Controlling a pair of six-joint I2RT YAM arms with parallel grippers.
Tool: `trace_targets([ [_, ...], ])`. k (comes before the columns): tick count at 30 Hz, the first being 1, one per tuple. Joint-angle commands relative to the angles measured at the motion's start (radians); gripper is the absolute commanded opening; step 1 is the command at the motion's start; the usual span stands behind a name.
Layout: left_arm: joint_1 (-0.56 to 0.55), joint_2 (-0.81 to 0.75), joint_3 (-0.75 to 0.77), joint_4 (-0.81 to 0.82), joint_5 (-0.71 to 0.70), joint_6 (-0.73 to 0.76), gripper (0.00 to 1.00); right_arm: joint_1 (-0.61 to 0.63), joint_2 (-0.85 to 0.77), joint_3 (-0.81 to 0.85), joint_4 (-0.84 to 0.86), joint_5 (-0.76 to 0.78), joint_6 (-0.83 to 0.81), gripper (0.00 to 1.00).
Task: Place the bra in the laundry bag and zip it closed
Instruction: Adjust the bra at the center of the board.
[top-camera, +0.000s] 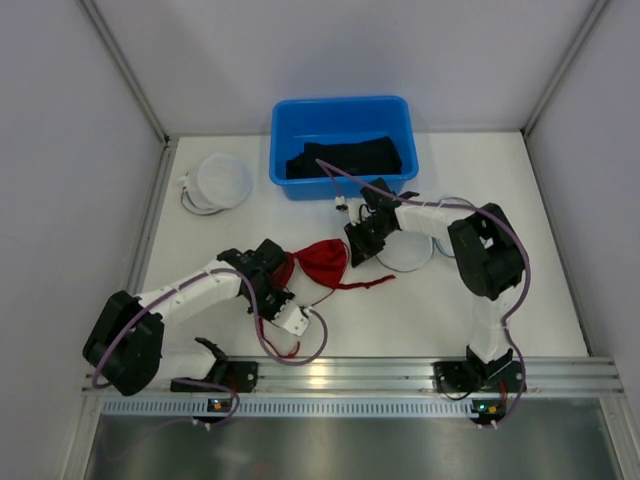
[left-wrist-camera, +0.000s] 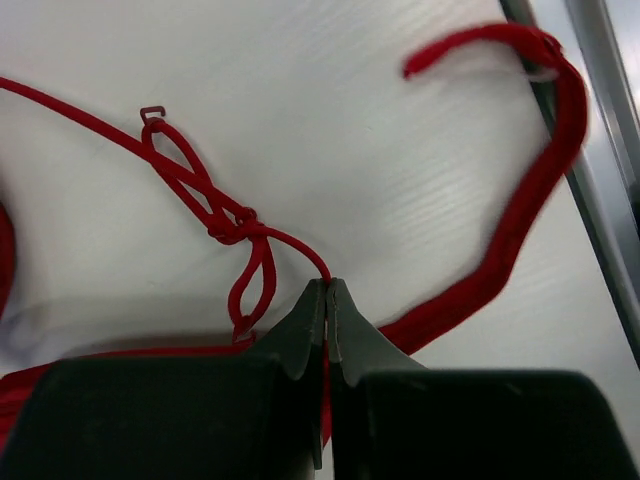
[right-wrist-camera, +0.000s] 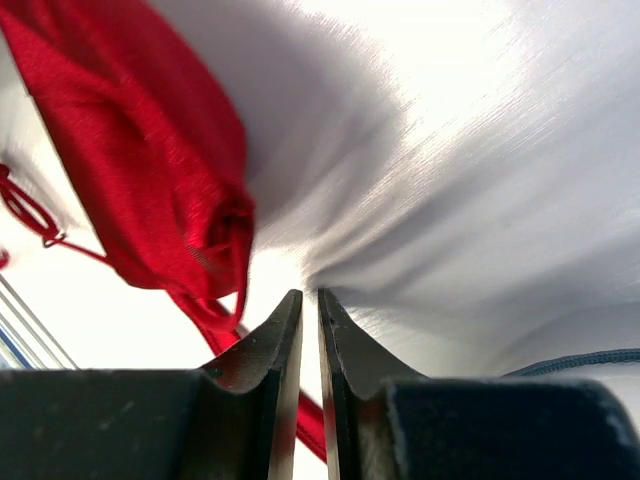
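Observation:
The red bra (top-camera: 325, 262) lies crumpled on the white table between the two arms, its thin straps trailing toward the front. My left gripper (top-camera: 283, 268) is shut on a thin strap (left-wrist-camera: 230, 225), which runs out from between the tips (left-wrist-camera: 327, 285). A wider red band (left-wrist-camera: 520, 220) curves off to the right. The white mesh laundry bag (top-camera: 405, 250) lies flat under the right arm. My right gripper (top-camera: 362, 243) sits at its left edge, jaws nearly together (right-wrist-camera: 309, 295), and the white table covering puckers at them. The bra cup (right-wrist-camera: 150, 150) hangs just to the left.
A blue bin (top-camera: 340, 103) holding dark clothes (top-camera: 350, 160) stands at the back centre. A second round white mesh bag (top-camera: 222, 180) lies at the back left. The metal rail (top-camera: 350, 375) runs along the near edge, close to the trailing straps.

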Motion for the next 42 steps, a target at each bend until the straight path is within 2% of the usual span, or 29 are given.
trace_targets([
  [1,0.001,-0.07,-0.018,-0.153,0.014,0.231,0.0,0.006,0.057,-0.003,-0.029,0.143,-0.055,0.13],
  [5,0.001,-0.101,-0.035,-0.151,-0.003,0.278,0.0,0.008,0.051,0.008,-0.04,0.14,-0.066,0.14],
  [6,0.001,-0.098,-0.025,-0.15,0.001,0.261,0.02,0.006,0.041,0.008,-0.042,0.103,-0.067,0.15],
  [8,0.001,-0.067,0.029,-0.136,0.036,0.194,0.17,0.006,-0.027,-0.02,-0.014,0.069,-0.064,0.18],
  [10,0.008,-0.024,0.07,-0.098,0.078,0.057,0.2,0.006,-0.113,-0.05,0.026,-0.004,-0.06,0.22],
  [11,0.014,-0.007,0.109,-0.09,0.093,-0.01,0.19,0.005,-0.139,-0.06,0.039,-0.027,-0.053,0.24],
  [14,0.034,0.03,0.159,-0.071,0.142,-0.084,0.15,0.006,-0.225,-0.089,0.073,-0.139,-0.061,0.34],
  [15,0.042,0.034,0.169,-0.073,0.156,-0.093,0.14,0.006,-0.239,-0.095,0.081,-0.212,-0.069,0.37],
  [18,0.062,0.044,0.173,-0.07,0.187,-0.109,0.11,0.022,-0.291,-0.144,0.141,-0.3,-0.112,0.41],
  [21,0.07,0.045,0.158,-0.071,0.202,-0.119,0.12,0.046,-0.348,-0.227,0.254,-0.372,-0.164,0.48],
  [22,0.083,0.047,0.158,-0.07,0.211,-0.132,0.16,0.057,-0.389,-0.292,0.294,-0.377,-0.178,0.48],
  [24,0.111,0.06,0.169,-0.071,0.257,-0.194,0.18,0.066,-0.437,-0.362,0.4,-0.356,-0.237,0.47],
  [27,0.226,0.063,0.187,-0.071,0.34,-0.256,0.24,0.06,-0.434,-0.363,0.304,-0.311,-0.374,0.45],
  [28,0.251,0.063,0.196,-0.073,0.352,-0.271,0.27,0.033,-0.437,-0.359,0.264,-0.304,-0.473,0.45],
  [30,0.295,0.065,0.21,-0.071,0.372,-0.328,0.28,-0.001,-0.44,-0.336,0.175,-0.276,-0.564,0.45],
  [32,0.311,0.074,0.235,-0.073,0.403,-0.407,0.29,-0.056,-0.465,-0.301,0.063,-0.268,-0.69,0.45],
  [36,0.314,0.105,0.265,-0.071,0.47,-0.562,0.27,-0.061,-0.604,-0.34,0.035,-0.225,-0.836,0.46],
  [39,0.308,0.149,0.268,-0.071,0.465,-0.665,0.26,0.041,-0.699,-0.408,0.114,-0.158,-0.863,0.44],
  [42,0.298,0.223,0.29,-0.073,0.336,-0.765,0.24,0.21,-0.724,-0.445,0.241,-0.043,-0.876,0.42],
])
